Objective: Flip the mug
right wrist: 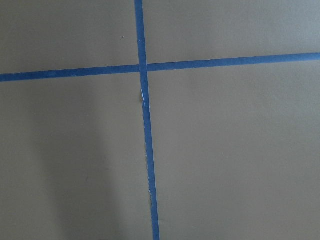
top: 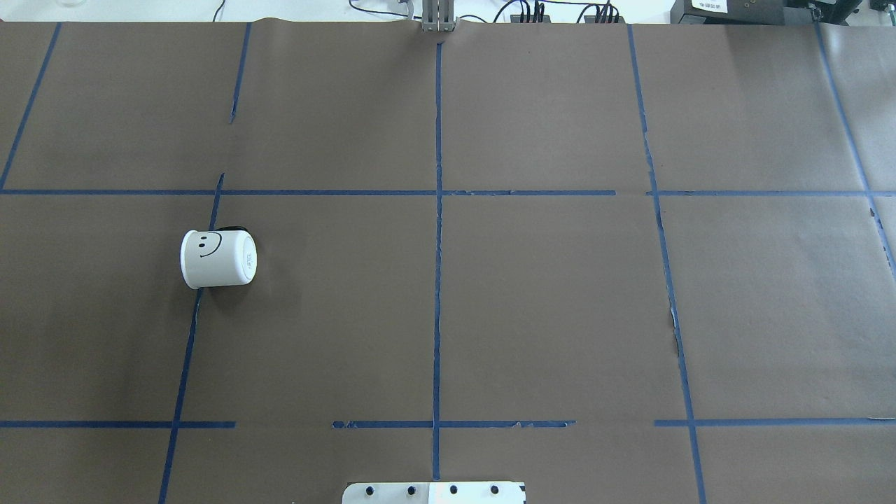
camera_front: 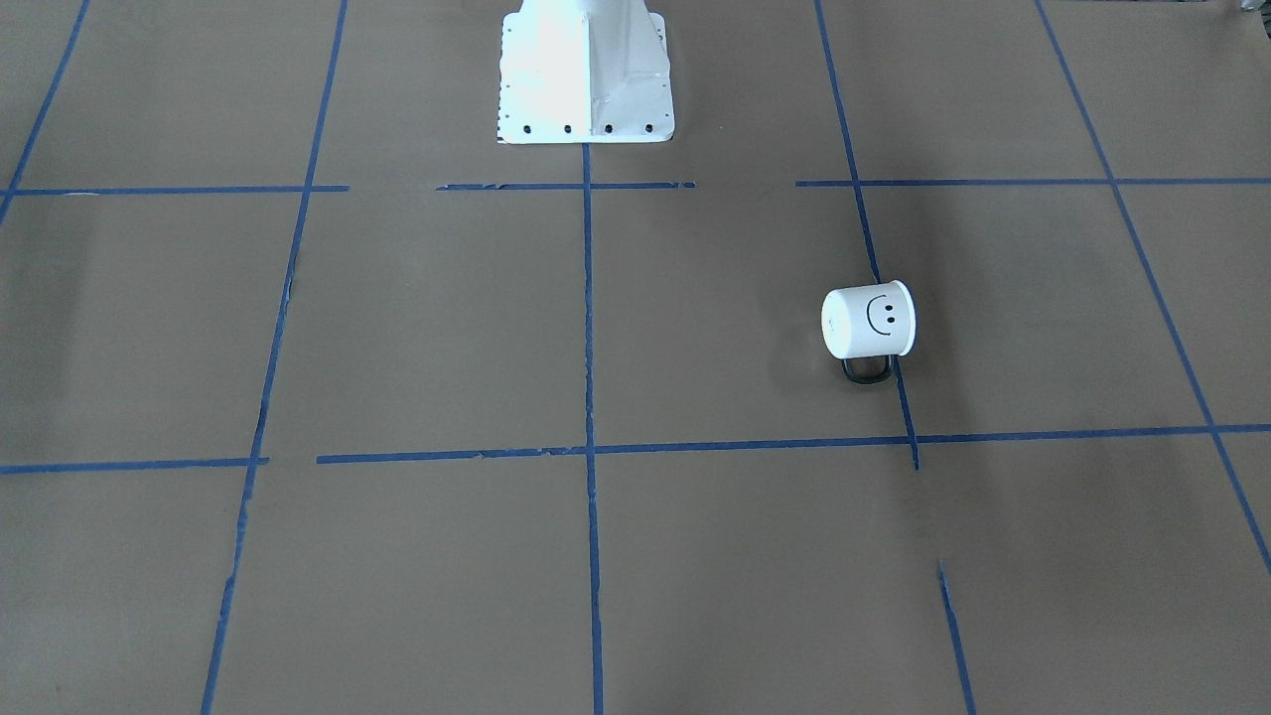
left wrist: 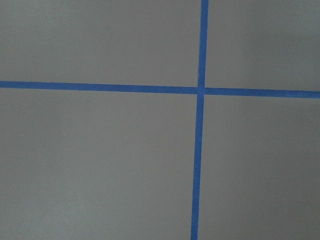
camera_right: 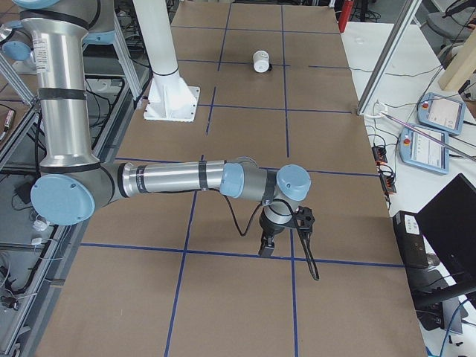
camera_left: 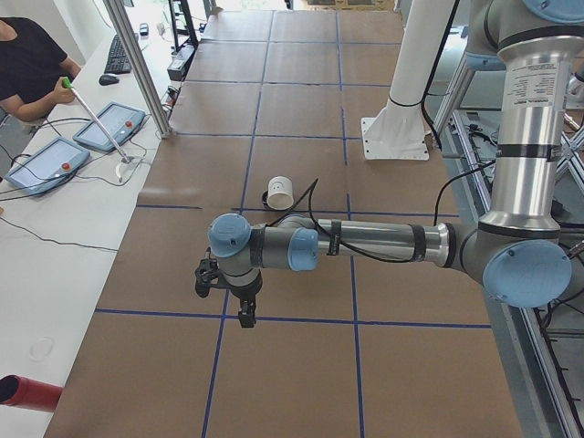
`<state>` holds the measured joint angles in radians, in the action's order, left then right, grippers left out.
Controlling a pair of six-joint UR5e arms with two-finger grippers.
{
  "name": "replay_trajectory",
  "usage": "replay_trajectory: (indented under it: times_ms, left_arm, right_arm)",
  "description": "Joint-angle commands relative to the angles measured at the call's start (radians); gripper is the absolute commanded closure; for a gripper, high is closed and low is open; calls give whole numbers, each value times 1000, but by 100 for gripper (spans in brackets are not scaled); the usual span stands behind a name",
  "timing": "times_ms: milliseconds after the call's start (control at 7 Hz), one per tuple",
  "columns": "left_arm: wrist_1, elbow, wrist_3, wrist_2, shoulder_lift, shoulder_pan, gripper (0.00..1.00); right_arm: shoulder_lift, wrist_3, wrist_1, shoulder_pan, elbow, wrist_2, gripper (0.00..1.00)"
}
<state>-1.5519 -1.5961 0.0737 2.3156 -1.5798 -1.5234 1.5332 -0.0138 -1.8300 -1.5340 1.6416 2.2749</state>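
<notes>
Your left gripper (camera_left: 245,318) hangs fingers-down over the table in the exterior left view, on the near arm, which is stretched out level. From this angle you cannot tell whether the fingers are apart or together. It carries nothing. The mug (camera_left: 279,192) lies beyond it, farther along the table and well apart, with its mouth turned toward this camera.

In the exterior right view, your right gripper (camera_right: 265,249) hangs the same way on its near arm, and its state is just as unreadable. The mug (camera_right: 261,61) sits far past it, toward the table's other end.

The front-facing view shows no gripper. The mug (camera_front: 869,321) lies on its side across a tape line (camera_front: 899,397), smiley up, with the handle (camera_front: 867,370) low against the paper on the operators' side.

In the overhead view the mug (top: 218,260) is in the robot's left half, rim pointing outward and base toward the middle. That puts it on the left gripper's side.

Each wrist view shows only brown paper and a tape cross (left wrist: 201,90), with no fingers and no mug.

You look to be at the start, with the approach not yet made. The left arm seems the natural choice. Bring it over the mug with the fingers apart, take the wall or rim, and tip the mug onto its base. The round body may roll if nudged, though the handle likely props it.
</notes>
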Motion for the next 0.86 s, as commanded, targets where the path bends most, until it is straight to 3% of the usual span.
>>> replay_trajectory:
  times_ms: [0, 714]
  left_arm:
    - [-8, -2, -26, -4, 1, 0, 0]
    - [-54, -18, -25, 10, -112, 16, 0]
  right_arm:
    - [-1, 0, 0, 0, 0, 0, 0]
    - [-1, 0, 0, 0, 0, 0, 0]
